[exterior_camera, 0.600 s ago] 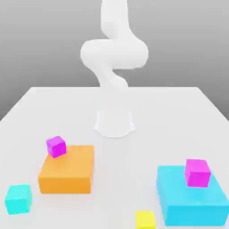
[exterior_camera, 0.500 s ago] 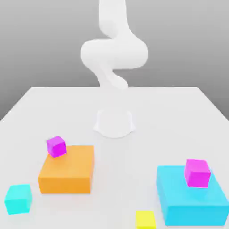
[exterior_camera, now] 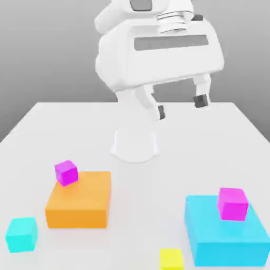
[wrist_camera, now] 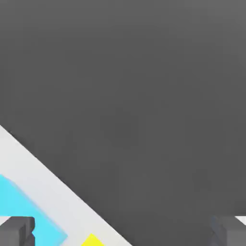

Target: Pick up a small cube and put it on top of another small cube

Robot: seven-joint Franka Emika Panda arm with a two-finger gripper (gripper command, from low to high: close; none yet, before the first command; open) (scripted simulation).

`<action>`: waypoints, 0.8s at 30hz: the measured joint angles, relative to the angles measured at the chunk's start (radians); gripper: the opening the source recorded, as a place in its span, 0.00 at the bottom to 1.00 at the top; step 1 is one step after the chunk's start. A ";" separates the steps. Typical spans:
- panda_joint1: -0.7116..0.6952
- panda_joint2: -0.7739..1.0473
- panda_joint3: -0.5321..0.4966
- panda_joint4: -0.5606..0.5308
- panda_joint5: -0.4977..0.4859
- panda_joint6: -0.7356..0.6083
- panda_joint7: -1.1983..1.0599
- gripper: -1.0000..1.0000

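The small cube [exterior_camera: 171, 259] is plain bright yellow and lies on the white table near its front edge, just to the exterior view's left of the big cyan block [exterior_camera: 224, 232]. A corner of the same yellow cube [wrist_camera: 92, 240] appears in the hand view beside the cyan block [wrist_camera: 24, 206]. My gripper [exterior_camera: 180, 106] hangs high above the table's front part, far from the yellow cube. It is open, with nothing between its dark fingertips [exterior_camera: 200, 100].
A magenta small cube [exterior_camera: 66, 172] rests on the corner of a large orange block [exterior_camera: 79, 200]. Another magenta cube [exterior_camera: 232, 203] sits on top of the cyan block. A cyan small cube [exterior_camera: 21, 234] lies at the front on the exterior view's left. The arm's base [exterior_camera: 135, 143] stands mid-table.
The arm has swung so that the hand and its open fingers have come into the exterior view, high above the table. No block has moved.
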 joint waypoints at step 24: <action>-0.002 0.661 0.089 -0.016 -0.008 0.334 -0.697 0.50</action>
